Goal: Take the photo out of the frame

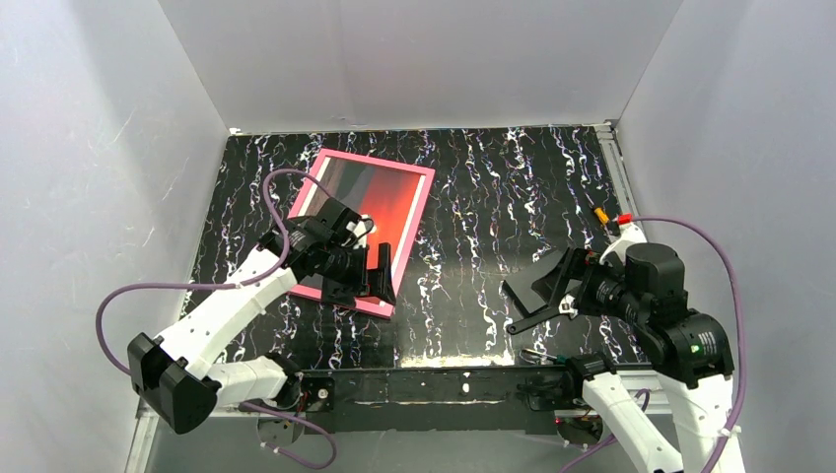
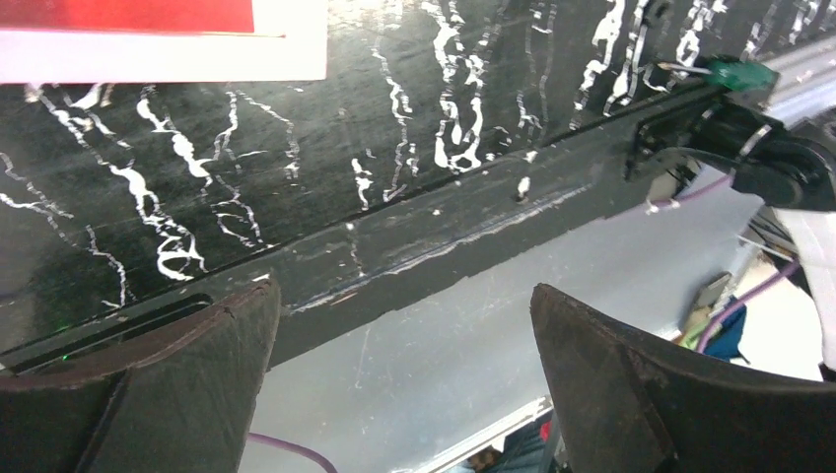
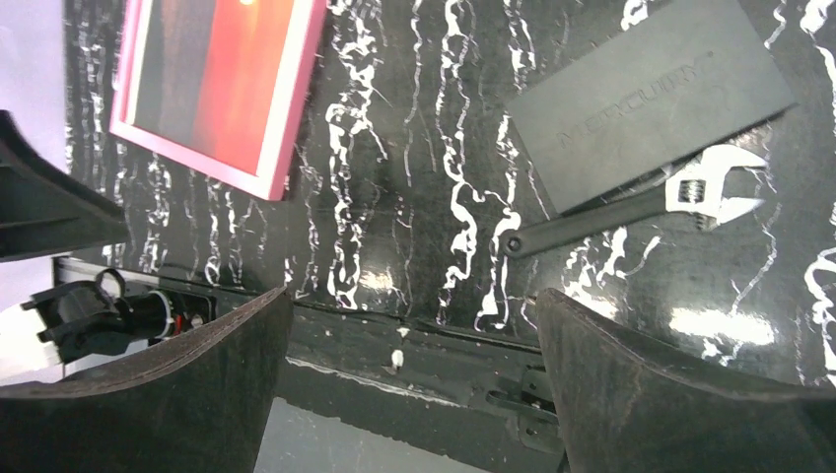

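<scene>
Photo (image 1: 389,192) is red and orange with dark stripes and a thin white edge. Both sets of fingers are spread wide and hold nothing. The left gripper (image 1: 367,281) is over the near end of the pink frame (image 1: 380,161), and the photo sits inside it. The right gripper (image 1: 527,301) is well apart, off to the right. The frame lies flat on the left part of the black table (image 1: 493,197).

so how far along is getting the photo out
Nothing done yet: the photo lies face up inside the frame. In hand: the left gripper hangs open over the frame's near edge; the right gripper is open too. To do: getting the photo out.
</scene>
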Available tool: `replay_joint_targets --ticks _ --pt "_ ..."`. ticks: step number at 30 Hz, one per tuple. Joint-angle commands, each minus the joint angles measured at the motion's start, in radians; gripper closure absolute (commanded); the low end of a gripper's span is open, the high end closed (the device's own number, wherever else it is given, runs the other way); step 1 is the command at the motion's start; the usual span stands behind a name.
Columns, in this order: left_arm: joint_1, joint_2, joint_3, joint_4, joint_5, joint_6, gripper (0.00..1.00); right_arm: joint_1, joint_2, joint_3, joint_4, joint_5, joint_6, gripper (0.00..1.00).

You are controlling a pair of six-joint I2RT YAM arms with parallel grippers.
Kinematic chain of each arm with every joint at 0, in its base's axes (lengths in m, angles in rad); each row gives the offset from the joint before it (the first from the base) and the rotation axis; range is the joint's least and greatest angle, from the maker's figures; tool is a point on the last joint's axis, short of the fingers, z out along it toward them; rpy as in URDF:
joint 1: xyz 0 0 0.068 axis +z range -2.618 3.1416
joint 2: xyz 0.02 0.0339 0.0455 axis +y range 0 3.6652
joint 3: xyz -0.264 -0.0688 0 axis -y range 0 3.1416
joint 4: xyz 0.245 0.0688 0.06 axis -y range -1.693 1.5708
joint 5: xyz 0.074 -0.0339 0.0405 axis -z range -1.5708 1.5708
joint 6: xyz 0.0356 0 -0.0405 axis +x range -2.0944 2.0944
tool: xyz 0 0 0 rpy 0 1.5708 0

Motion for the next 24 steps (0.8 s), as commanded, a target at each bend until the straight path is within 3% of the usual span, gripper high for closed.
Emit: replay_joint_targets --ticks 1,8,11,17,20,24 --pt "-0.006 -0.051 -0.042 -0.115 -0.133 -0.041 0.0 0.004 -0.047 -0.03 0.108 -0.07 0.024 0.0" --pt "-0.003 -0.163 -0.042 -0.309 -0.514 -0.146 0.0 0.005 -0.002 -0.105 0.124 -0.174 0.06 0.0" --pt "0.007 -0.175 -0.042 -0.421 -0.603 -0.204 0.0 0.004 0.017 -0.152 0.14 -0.233 0.081 0.0" --pt "0.048 -0.142 -0.017 -0.565 -0.593 -0.187 0.0 0.005 0.016 -0.161 0.125 -0.288 0.085 0.0" --pt "0.083 -0.158 -0.038 -0.595 -0.59 -0.262 0.0 0.005 0.018 -0.145 0.088 -0.273 0.081 0.0" --pt "0.206 -0.231 -0.154 -0.472 -0.43 -0.312 0.0 0.008 0.025 -0.159 0.076 -0.295 0.076 0.0"
